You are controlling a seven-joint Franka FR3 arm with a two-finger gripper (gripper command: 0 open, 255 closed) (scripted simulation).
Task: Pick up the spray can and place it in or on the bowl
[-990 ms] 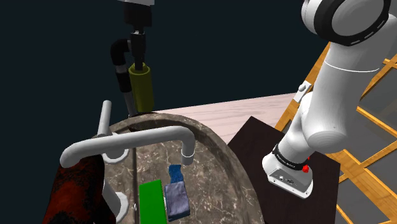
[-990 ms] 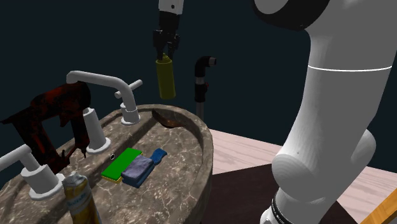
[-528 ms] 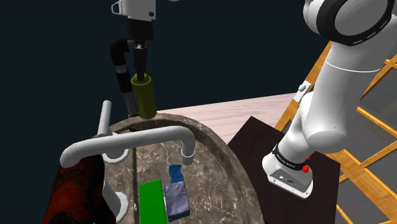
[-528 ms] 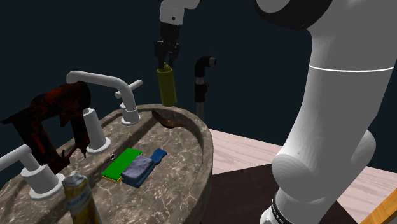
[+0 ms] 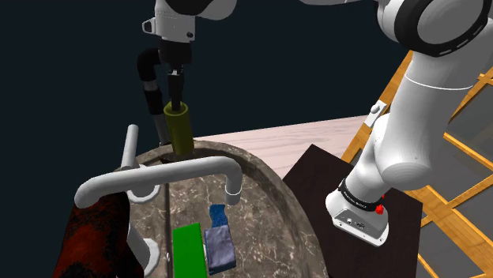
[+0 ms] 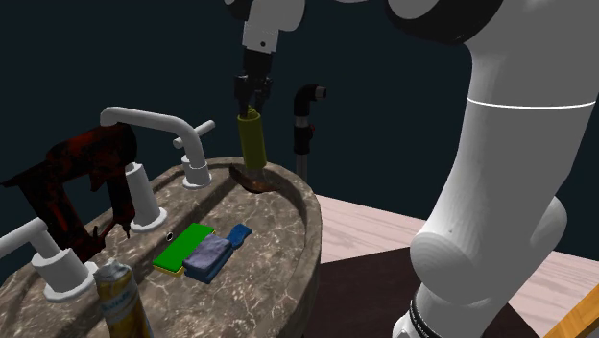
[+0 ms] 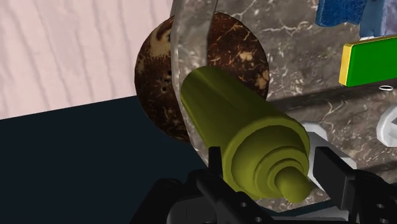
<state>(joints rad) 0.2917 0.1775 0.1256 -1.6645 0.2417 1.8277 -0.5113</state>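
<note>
End effector [image 6: 251, 104], all black, hangs straight down over the far end of the sink. Its two fingers are clamped on the stepped cap of the olive-green cylindrical spray can [image 6: 253, 141]. In the wrist view one finger sits on each side of the cap and the nozzle pokes out between them. The can hangs close to upright with its lower end at the mouth of the mottled brown, rough-shelled bowl [image 6: 257, 181]. Cannot tell whether base and bowl touch. The bowl sits at the far rim of the oval, brown-grey marbled stone sink [image 6: 298, 240].

Second exterior view, left to right:
- Far left: a dark red and black power tool [image 6: 69, 187] at the sink's edge.
- Next: white curved taps [image 6: 158, 123] on white bases, ranged along the sink's side.
- Bottom edge: a metal can with blue and yellow label [image 6: 120, 298], upright.
- In the basin: a flat green sponge with a yellow edge [image 6: 184, 247]. Just beside it is a folded grey-blue cloth [image 6: 206, 259], then a small blue block [image 6: 239, 233] near the cloth.
- Bowl and spray can stand apart from that group, further along the basin.
- Behind them: a black elbow pipe [image 6: 305, 115], upright.
- Right of the sink: the pale pinkish wood worktop [image 6: 374, 230], then the white arm [image 6: 499, 192], large in the foreground.

Shoulder view, right side: dark brown box stand [image 5: 316, 170] under the arm, orange wooden lattice [image 5: 462, 134] beyond it.
</note>
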